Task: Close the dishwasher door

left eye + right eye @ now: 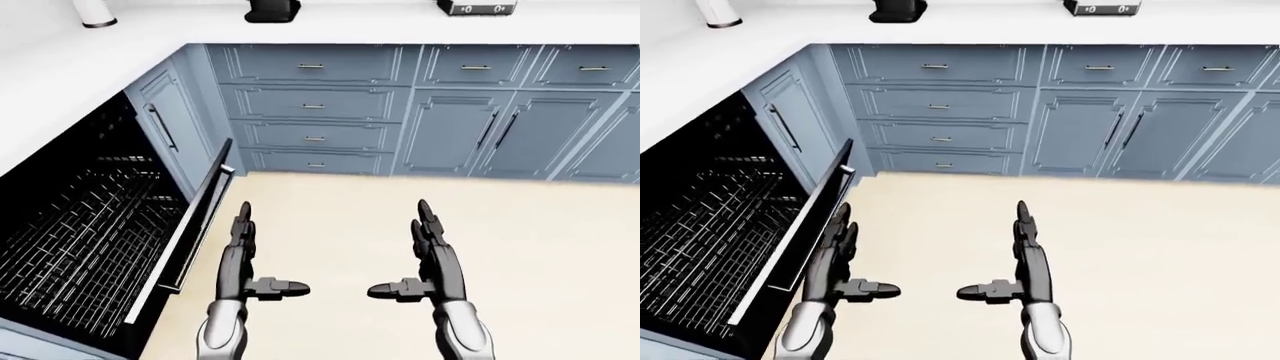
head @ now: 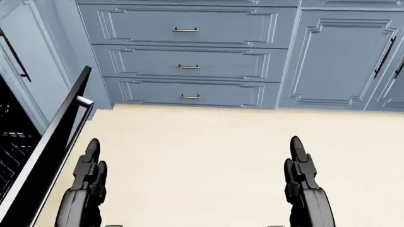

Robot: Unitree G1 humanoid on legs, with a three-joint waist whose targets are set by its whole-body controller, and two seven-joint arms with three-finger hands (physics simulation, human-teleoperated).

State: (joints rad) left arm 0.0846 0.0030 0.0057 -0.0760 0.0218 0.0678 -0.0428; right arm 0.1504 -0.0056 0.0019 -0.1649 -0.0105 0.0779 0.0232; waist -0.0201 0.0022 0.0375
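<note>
The left hand [image 1: 243, 259] and right hand [image 1: 432, 259] reach out over the floor, fingers straight and spread, thumbs turned inward toward each other; both are open and hold nothing. In the left-eye view the left hand sits at about 7 o'clock, the right at about 5 o'clock, well apart.

The cream floor [image 1: 540, 247] fills the centre and the 3 to 6 o'clock part of that view. Blue-grey cabinets [image 1: 450, 120] run across from 11 to 2 o'clock, under a white countertop [image 1: 360, 30] along the top edge.

The dishwasher [image 1: 70, 225] occupies the 8 to 10 o'clock side, its wire racks [image 1: 60, 247] exposed. The dishwasher door [image 1: 185, 240] hangs open, a black slab angled out over the floor with a pale handle bar [image 1: 205, 225] along it; it lies just beside the left hand, not touching.

On the countertop stand a black appliance [image 1: 272, 9] at 12 o'clock, a white cylinder [image 1: 95, 13] at 11 o'clock, and a toaster-like box [image 1: 476, 7] at 1 o'clock, all cut by the frame.
</note>
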